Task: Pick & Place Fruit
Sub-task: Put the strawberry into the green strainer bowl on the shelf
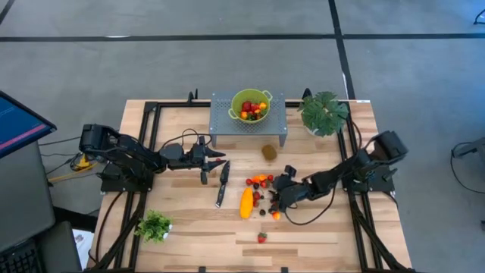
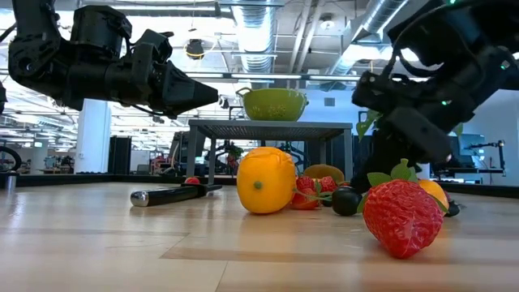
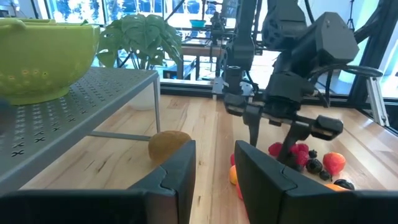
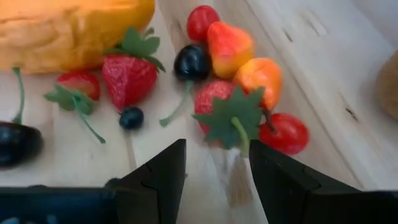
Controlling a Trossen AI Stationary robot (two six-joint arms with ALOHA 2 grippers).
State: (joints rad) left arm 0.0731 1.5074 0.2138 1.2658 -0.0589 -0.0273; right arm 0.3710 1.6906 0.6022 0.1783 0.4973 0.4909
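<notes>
A cluster of small fruit (image 1: 261, 186) lies mid-table: strawberries (image 4: 127, 78), red and dark balls, and orange pieces, next to a long yellow-orange fruit (image 1: 246, 202). My right gripper (image 4: 217, 168) slants down over this cluster, open. Its fingers stand just short of a leafy strawberry (image 4: 227, 109) and touch nothing. A brown kiwi (image 1: 269, 152) lies apart toward the far side, and a lone strawberry (image 1: 261, 237) lies near the front edge. More fruit fills the green colander (image 1: 250, 105). My left gripper (image 1: 218, 161) hovers level left of the kiwi, slightly open, with nothing between its fingers.
The colander stands on a grey perforated stand (image 1: 248, 121) at the far middle. A black-handled knife (image 1: 222, 182) lies left of the long fruit. Green plants stand at the far right (image 1: 324, 112) and near left (image 1: 154, 225). Bare wood shows along the front edge.
</notes>
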